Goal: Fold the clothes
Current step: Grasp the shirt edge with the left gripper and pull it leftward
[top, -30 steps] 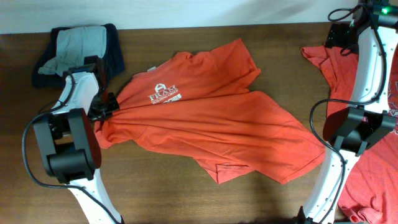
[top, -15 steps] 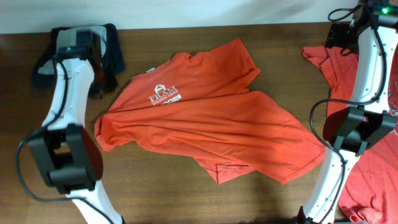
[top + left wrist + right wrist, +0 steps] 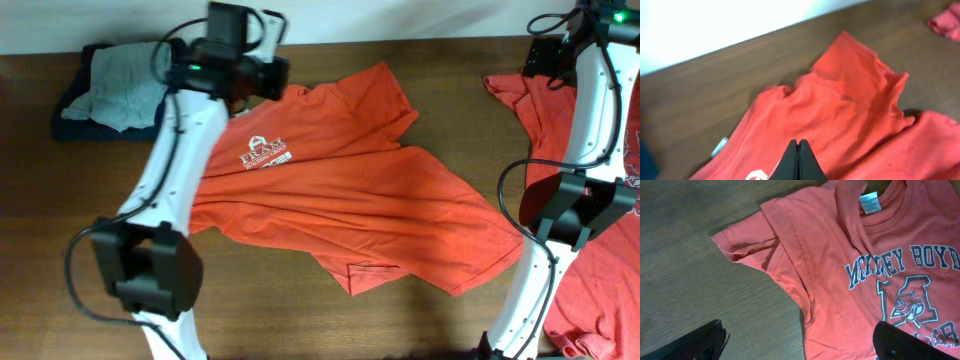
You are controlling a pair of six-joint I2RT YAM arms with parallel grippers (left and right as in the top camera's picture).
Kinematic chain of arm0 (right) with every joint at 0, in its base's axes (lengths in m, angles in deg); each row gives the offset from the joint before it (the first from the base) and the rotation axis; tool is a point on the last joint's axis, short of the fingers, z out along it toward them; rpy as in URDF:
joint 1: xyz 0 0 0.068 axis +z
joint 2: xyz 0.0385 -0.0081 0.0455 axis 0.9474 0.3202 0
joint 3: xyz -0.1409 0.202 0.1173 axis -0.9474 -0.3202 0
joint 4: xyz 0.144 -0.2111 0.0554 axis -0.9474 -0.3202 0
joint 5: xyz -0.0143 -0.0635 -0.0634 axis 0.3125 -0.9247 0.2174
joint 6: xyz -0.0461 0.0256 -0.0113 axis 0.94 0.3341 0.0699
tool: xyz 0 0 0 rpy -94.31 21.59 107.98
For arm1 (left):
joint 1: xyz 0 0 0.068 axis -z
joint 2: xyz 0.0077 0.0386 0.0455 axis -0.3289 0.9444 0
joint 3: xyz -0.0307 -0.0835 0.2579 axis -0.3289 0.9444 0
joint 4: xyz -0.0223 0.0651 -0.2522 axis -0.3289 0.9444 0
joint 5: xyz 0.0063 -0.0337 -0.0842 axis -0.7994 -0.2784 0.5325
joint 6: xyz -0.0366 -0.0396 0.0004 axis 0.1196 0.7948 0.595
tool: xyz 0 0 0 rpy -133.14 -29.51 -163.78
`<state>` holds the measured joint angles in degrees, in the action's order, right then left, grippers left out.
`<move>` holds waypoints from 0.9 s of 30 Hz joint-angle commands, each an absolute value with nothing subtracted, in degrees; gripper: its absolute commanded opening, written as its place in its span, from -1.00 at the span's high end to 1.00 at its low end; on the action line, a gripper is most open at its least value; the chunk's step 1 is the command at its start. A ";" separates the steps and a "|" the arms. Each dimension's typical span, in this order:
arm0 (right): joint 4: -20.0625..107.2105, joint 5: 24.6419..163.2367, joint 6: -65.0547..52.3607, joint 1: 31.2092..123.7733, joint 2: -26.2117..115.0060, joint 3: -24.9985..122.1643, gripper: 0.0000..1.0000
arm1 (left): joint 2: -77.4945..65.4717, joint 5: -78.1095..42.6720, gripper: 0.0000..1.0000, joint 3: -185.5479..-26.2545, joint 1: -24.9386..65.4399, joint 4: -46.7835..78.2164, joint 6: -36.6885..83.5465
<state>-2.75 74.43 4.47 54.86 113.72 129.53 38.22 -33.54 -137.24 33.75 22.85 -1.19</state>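
The left gripper (image 3: 798,159) has its two black fingers pressed flat together with nothing between them. It hangs over the far edge of the orange T-shirt (image 3: 340,195), which lies rumpled and unfolded across the middle of the wooden table (image 3: 300,320). The overhead view shows the shirt's white logo (image 3: 265,152) whole, while the left wrist view cuts it off at the bottom edge. The right gripper (image 3: 800,342) is spread wide and empty above a second red shirt (image 3: 830,280) at the far right corner. Only the right wrist view shows that shirt's neck label (image 3: 870,202) and its dark lettering (image 3: 900,262), which runs out of frame. A heap of grey and navy garments (image 3: 115,80) sits at the far left corner.
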 commanded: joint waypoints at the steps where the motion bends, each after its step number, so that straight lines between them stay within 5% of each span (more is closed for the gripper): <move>1: -2.75 74.10 3.64 54.77 112.86 129.97 -0.96 | 43.66 -36.89 0.99 -137.07 36.24 21.02 -8.30; 4: -2.75 74.10 3.64 54.77 112.86 129.97 -0.97 | 47.86 -37.26 0.80 -137.07 37.22 17.96 -12.91; 7: -2.75 74.10 3.64 54.77 112.86 129.97 -0.97 | 51.35 -37.26 0.06 -137.07 37.33 13.26 -19.77; 9: -2.75 74.10 3.64 54.77 112.86 129.97 -0.97 | 52.97 -37.28 -0.20 -137.07 37.31 10.68 -22.42; 27: -2.75 74.10 3.64 54.77 112.86 129.97 -0.97 | 62.00 -36.21 -0.21 -137.07 37.94 -2.30 -32.40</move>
<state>-2.73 74.43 4.47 54.86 113.72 129.53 60.55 -36.97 -137.24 37.57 -1.89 -30.15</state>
